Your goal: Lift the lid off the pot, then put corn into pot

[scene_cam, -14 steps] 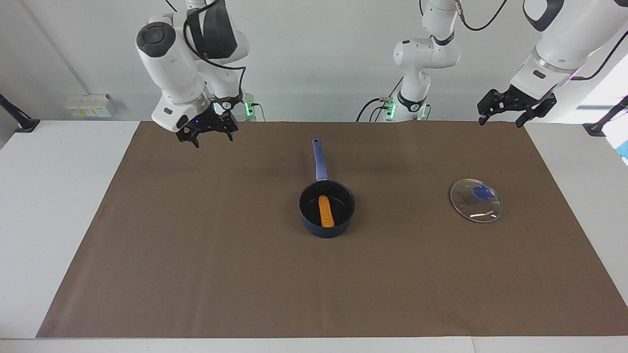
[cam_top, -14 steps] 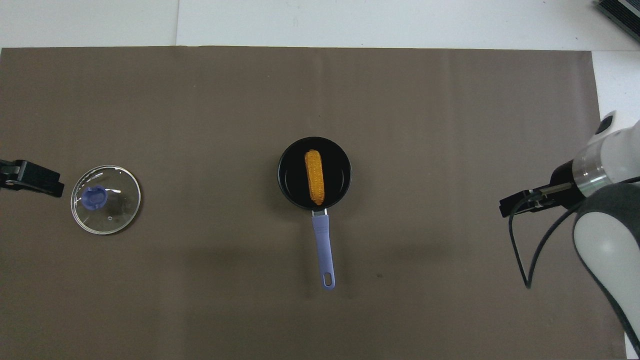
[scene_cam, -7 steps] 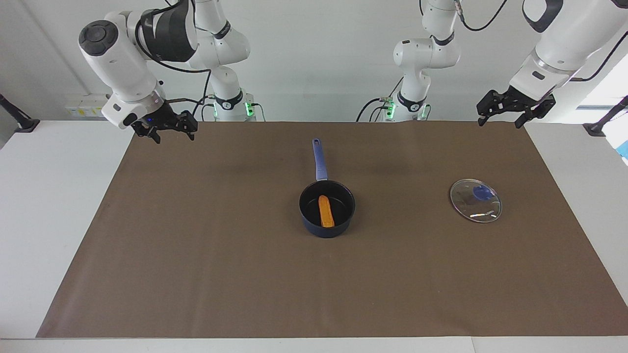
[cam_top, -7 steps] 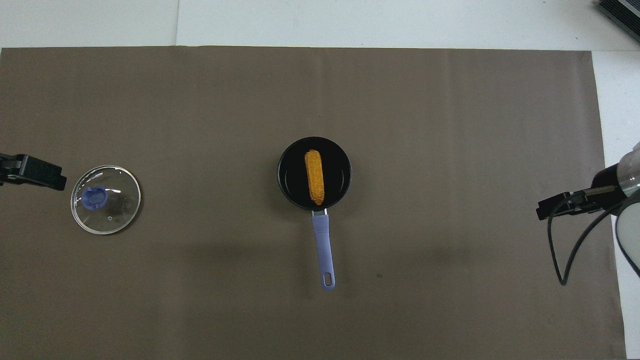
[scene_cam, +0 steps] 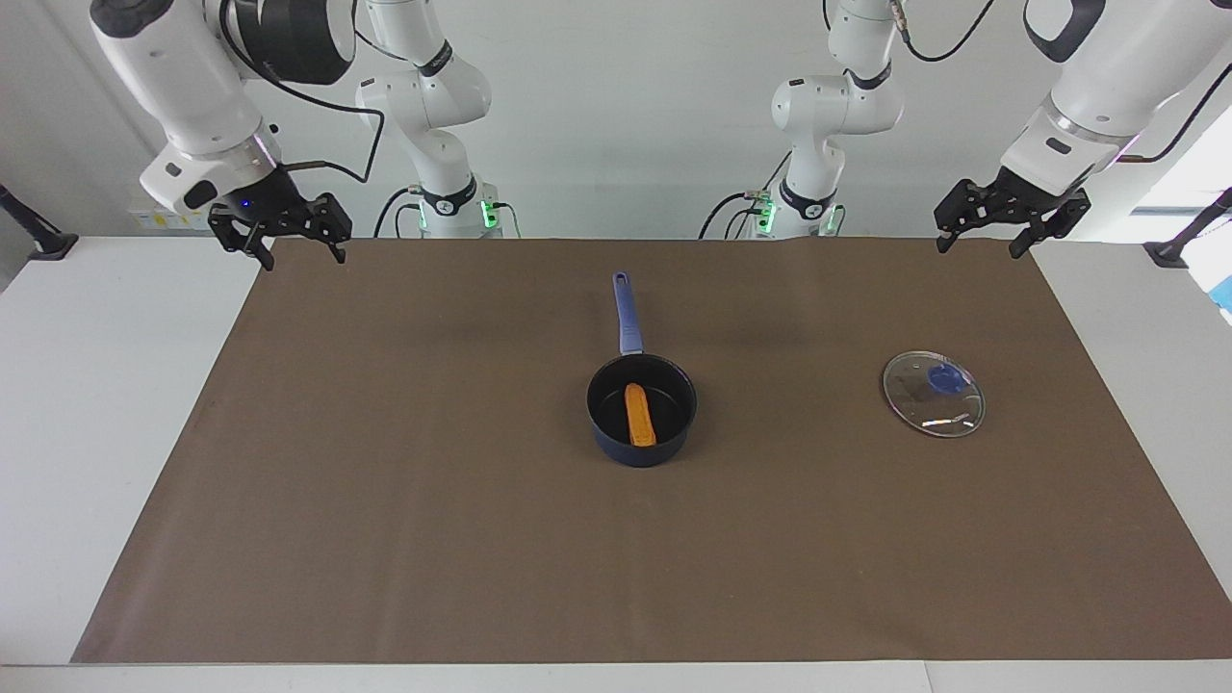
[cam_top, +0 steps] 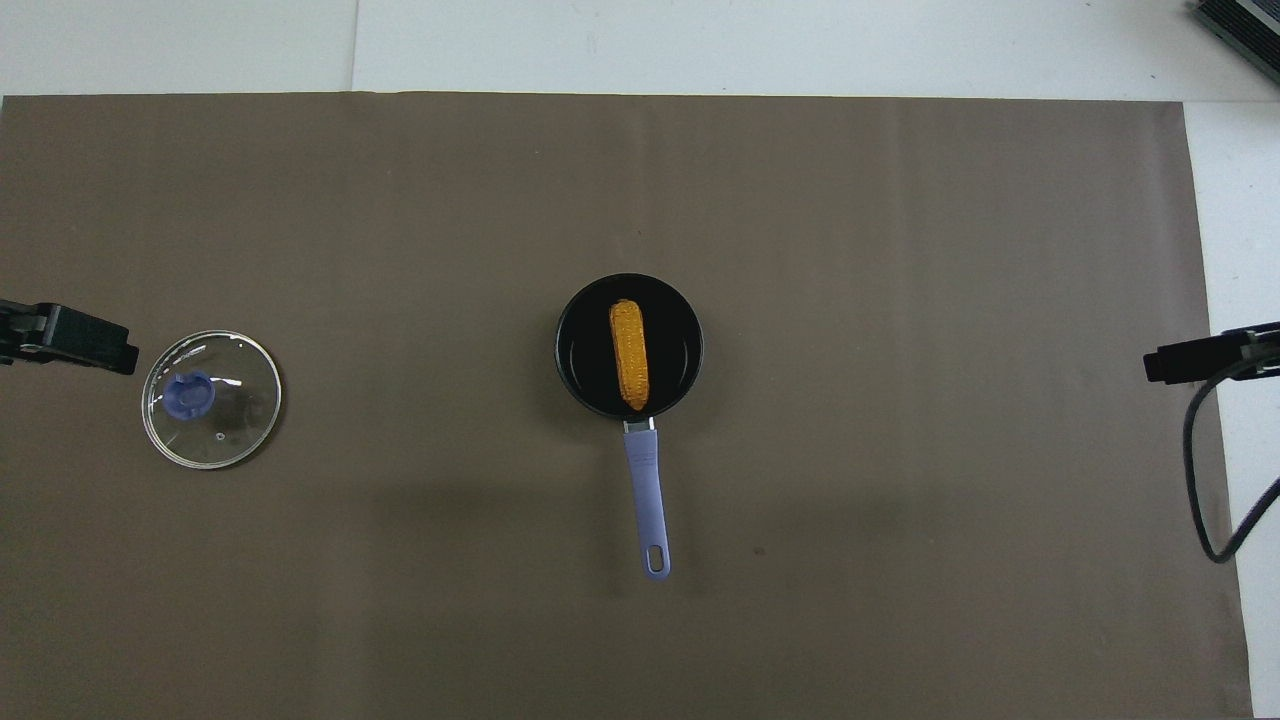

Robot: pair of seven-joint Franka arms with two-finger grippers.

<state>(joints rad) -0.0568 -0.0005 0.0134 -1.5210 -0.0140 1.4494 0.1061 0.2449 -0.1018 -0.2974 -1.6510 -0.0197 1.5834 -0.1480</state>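
Observation:
The dark blue pot [scene_cam: 640, 454] stands in the middle of the brown mat, its long blue handle pointing toward the robots. The orange-yellow corn [scene_cam: 639, 415] lies inside it, and shows in the overhead view [cam_top: 628, 355] on the pot's black inside [cam_top: 580, 352]. The glass lid [scene_cam: 934, 393] with its blue knob lies flat on the mat toward the left arm's end, also seen from overhead [cam_top: 211, 399]. My left gripper [scene_cam: 978, 248] is open and empty, raised over the mat's edge [cam_top: 100, 345]. My right gripper [scene_cam: 294, 255] is open and empty, raised over the mat's side edge.
The brown mat [scene_cam: 385, 500] covers most of the white table [scene_cam: 106, 404]. A black cable [cam_top: 1200, 480] hangs from the right arm over the mat's edge.
My right gripper has drawn back and up from over the mat to its side edge at the right arm's end. The left gripper, pot, corn and lid have stayed put.

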